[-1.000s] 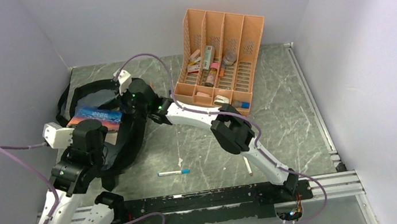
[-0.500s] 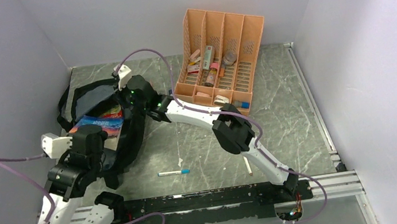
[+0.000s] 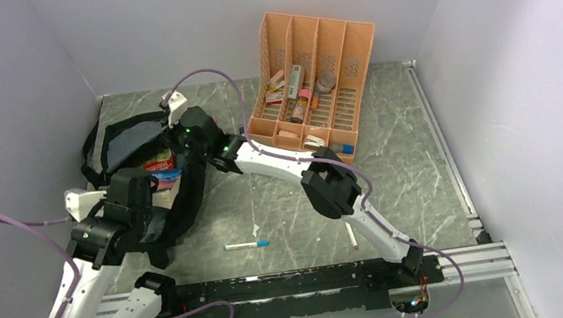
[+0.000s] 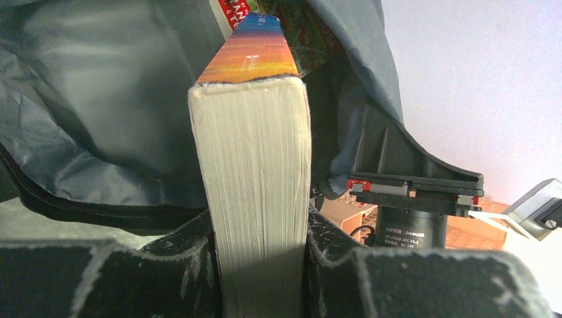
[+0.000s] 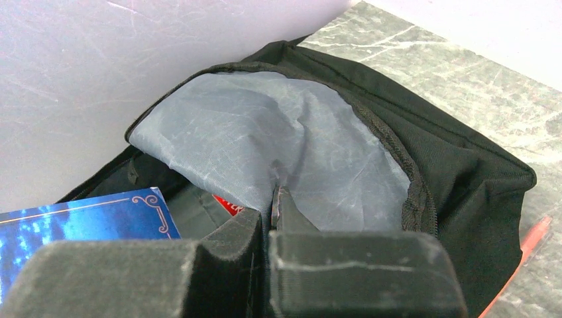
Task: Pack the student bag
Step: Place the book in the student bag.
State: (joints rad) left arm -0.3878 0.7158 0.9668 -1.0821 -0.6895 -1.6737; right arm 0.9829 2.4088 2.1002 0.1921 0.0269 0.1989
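Observation:
The student bag (image 3: 184, 196) lies at the table's left, black, its mouth held open so the grey lining (image 3: 128, 142) shows. My right gripper (image 3: 173, 139) is shut on a fold of that lining (image 5: 311, 152), holding the flap up; the right wrist view has the jaws (image 5: 273, 212) pinched tight on the fabric. My left gripper (image 3: 149, 189) is shut on a thick book (image 4: 255, 185), gripping its page edge (image 4: 258, 225). The book's orange and blue cover (image 4: 255, 50) points into the bag's opening, and its blue corner (image 5: 86, 225) lies inside the bag. A red item (image 5: 228, 205) sits deeper in.
An orange slotted desk organizer (image 3: 309, 81) with several small items stands at the back centre. A blue pen (image 3: 246, 246) and a pale stick (image 3: 352, 236) lie on the table's near part. The left wall runs close behind the bag.
The left gripper has tilted the book a little at the bag's mouth. The right gripper has lifted the flap, baring more grey lining.

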